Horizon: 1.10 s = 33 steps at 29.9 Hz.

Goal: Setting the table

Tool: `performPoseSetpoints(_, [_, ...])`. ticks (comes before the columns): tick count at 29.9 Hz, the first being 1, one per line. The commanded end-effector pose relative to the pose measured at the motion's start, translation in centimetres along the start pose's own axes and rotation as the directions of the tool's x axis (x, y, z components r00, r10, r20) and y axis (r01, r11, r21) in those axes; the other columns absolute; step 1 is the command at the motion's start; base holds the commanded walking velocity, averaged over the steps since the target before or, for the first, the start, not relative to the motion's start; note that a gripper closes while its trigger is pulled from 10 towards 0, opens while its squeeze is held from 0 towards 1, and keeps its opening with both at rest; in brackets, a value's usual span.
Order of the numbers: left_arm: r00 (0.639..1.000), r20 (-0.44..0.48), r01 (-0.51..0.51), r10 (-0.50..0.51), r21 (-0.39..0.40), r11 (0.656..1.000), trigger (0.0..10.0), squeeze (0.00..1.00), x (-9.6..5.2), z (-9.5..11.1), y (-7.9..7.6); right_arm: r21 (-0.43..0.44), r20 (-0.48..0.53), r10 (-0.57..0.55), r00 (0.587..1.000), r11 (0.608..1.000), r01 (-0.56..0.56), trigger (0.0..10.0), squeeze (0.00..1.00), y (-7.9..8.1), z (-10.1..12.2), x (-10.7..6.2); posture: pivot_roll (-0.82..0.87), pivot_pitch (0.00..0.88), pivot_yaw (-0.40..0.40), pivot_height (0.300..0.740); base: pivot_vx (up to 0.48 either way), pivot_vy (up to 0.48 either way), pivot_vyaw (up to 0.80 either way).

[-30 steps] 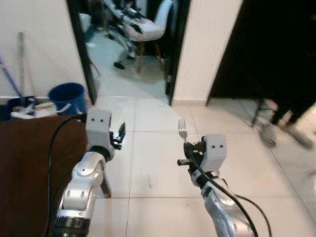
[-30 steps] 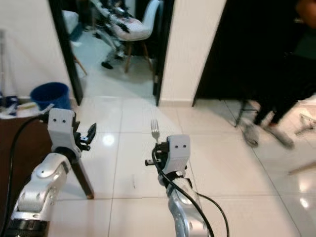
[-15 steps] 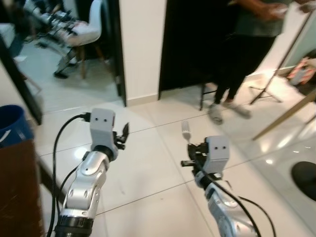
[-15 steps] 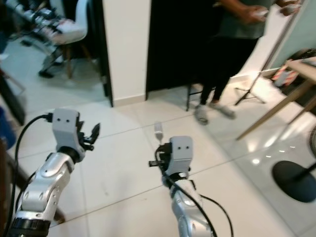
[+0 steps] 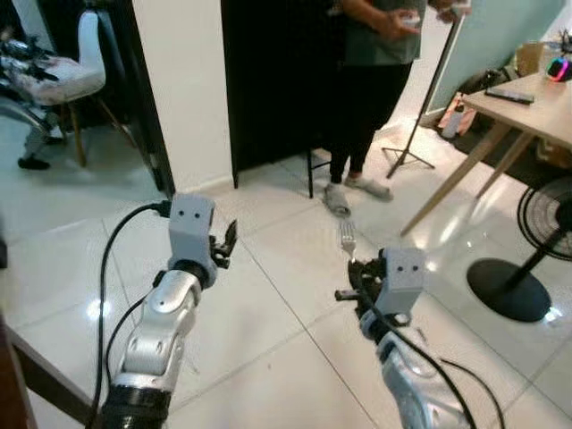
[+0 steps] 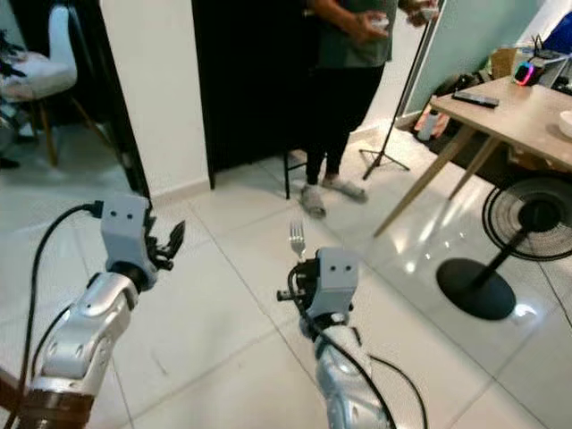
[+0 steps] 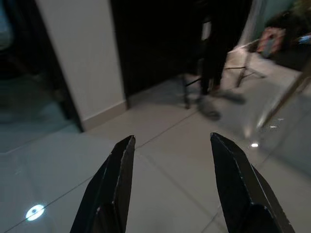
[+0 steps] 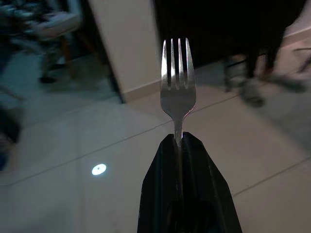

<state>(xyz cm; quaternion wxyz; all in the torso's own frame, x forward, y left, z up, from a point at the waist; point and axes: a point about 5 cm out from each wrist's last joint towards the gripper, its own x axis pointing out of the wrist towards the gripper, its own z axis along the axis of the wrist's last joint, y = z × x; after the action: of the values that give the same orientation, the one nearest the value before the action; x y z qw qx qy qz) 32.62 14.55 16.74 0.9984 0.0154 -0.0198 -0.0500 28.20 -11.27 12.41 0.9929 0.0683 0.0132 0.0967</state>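
Now the white tiled floor [image 5: 268,304] takes up most of the head views, with a dark doorway [image 5: 268,80] at upper centre and a person [image 5: 371,89] standing before it. At the upper right of the frame a wooden surface [image 6: 514,103] on slanted legs has come into sight, with a black fan [image 6: 527,223] below it; a second ago the same views showed a blue bucket and a brown surface at the left, so the camera has swung round, and the things have not moved. A white chair [image 5: 63,76] sits at upper left.

Both arms are raised at lower centre. The left tool [image 5: 225,246] has its fingers [image 7: 116,179] well apart and carries nothing. The right tool [image 5: 356,273] is clamped on the handle of a fork [image 8: 178,82], which lies about level, tines forward, as it did a second ago.

That fork looks light, stiff and smooth metal, likely to slip or twist; gripping the flat handle close to the head, as here, seems soundest.
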Motion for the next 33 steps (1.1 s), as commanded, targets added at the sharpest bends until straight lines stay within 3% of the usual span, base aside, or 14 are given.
performPoseSetpoints(1, [1.0, -0.025, 0.002, -0.002, -0.006, 1.0, 10.0, 0.0, -0.03, -0.58, -0.15, -0.003, 0.002, -0.018, 1.0, 1.0, 0.018, 10.0, 0.0, -0.51, 0.02, -0.09, -0.05, 0.0, 0.063, 0.74, 0.48, 0.0, 0.0])
performPoseSetpoints(5, [1.0, -0.027, 0.0, -0.001, -0.006, 1.0, 10.0, 0.0, -0.04, -0.6, -0.1, -0.002, -0.003, -0.019, 1.0, 1.0, 0.019, 10.0, 0.0, -0.52, -0.02, -0.1, -0.05, 0.0, 0.063, 0.74, 0.48, 0.0, -0.11])
performPoseSetpoints(33, [0.999, -0.034, 0.005, -0.006, -0.008, 1.0, 10.0, 0.0, -0.01, -0.77, -0.26, -0.008, -0.021, -0.028, 0.999, 1.0, 0.028, 10.0, 0.0, -0.59, -0.33, -0.19, -0.06, 0.002, 0.066, 0.74, 0.48, 0.0, -0.8])
